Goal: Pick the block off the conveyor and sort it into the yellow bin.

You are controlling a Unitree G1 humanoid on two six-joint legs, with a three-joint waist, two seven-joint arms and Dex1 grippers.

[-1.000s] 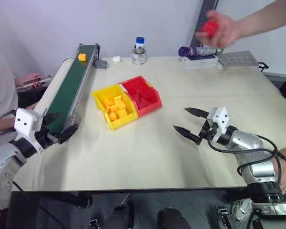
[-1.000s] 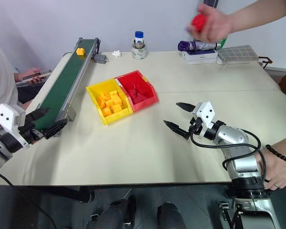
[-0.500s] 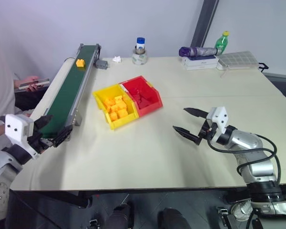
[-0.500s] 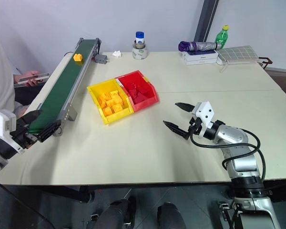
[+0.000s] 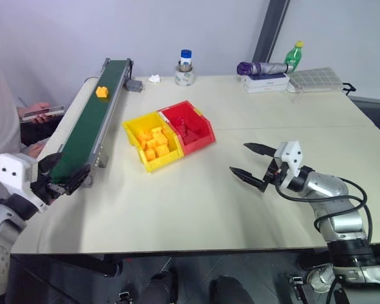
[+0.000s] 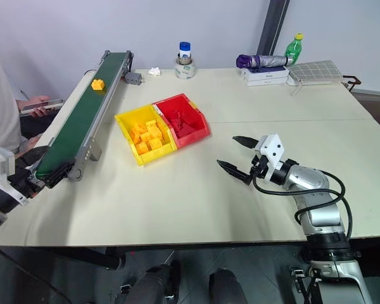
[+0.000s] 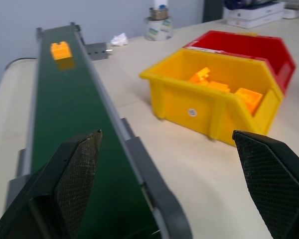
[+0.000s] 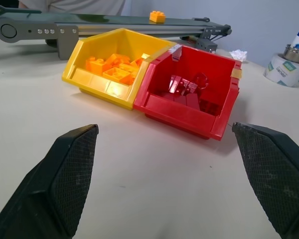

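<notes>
- One block (image 5: 102, 92) rides the conveyor (image 5: 88, 123), lying on the dark green belt in the far part of it, well apart from the left gripper (image 5: 63, 174), which sits at the belt's near rounded end with its two black fingers spread wide and nothing between them.
- Seen from the left wrist, the block (image 7: 61, 50) lies up the belt beyond the parted fingers (image 7: 77, 172).
- To the right of the conveyor stands the yellow bin (image 5: 151, 140), already holding several yellow-orange bricks, and touching its right side is a red bin (image 5: 189, 127) with red pieces in it.
- Further right of the conveyor, past both bins, the right gripper (image 5: 252, 162) hovers over bare table with its jaws released and empty.
- Under the conveyor is a pale beige table (image 5: 196, 202); beyond it, along the table's back edge, stand a tape roll with a blue-capped bottle (image 5: 185, 66), a green bottle (image 5: 294, 56) and a grey tray (image 5: 316, 78), against a light wall.
- Left of the conveyor, a person's hand (image 5: 35, 113) holds a phone.
- Small and yellow-orange, the block shows studs on top.
</notes>
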